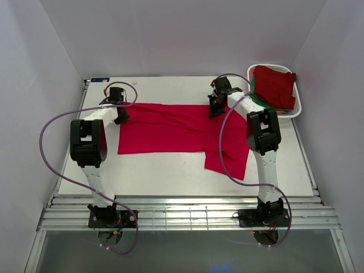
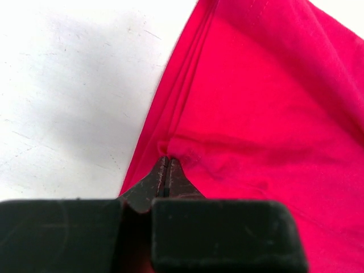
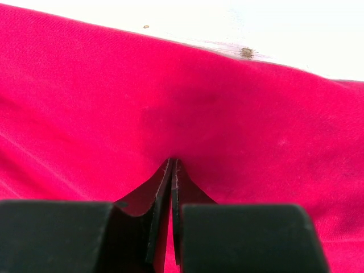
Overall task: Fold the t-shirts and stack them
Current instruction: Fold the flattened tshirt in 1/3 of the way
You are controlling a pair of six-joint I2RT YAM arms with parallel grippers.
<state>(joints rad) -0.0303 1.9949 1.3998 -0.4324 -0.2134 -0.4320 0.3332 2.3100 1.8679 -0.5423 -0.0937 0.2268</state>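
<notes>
Top external view: a crimson t-shirt lies spread flat across the middle of the white table. Its long axis runs left to right, and one section reaches toward the near edge at the right-hand end. The left fingers are lowered onto the far left corner of the cloth. The right fingers are lowered onto its far edge, right of centre. The two contact points are well apart along the same far hem. Left wrist view: the left fingers are pressed together at the tips and pinch a small pucker of the crimson t-shirt just inside its layered left edge, with bare table to the side. Right wrist view: the right fingers are likewise closed and nip a shallow ridge of the crimson t-shirt, whose edge lies just beyond, against the table. At the far right corner of the table stands a white slotted basket. It holds a crumpled dark red t-shirt, with a strip of a green t-shirt showing along its left side.
</notes>
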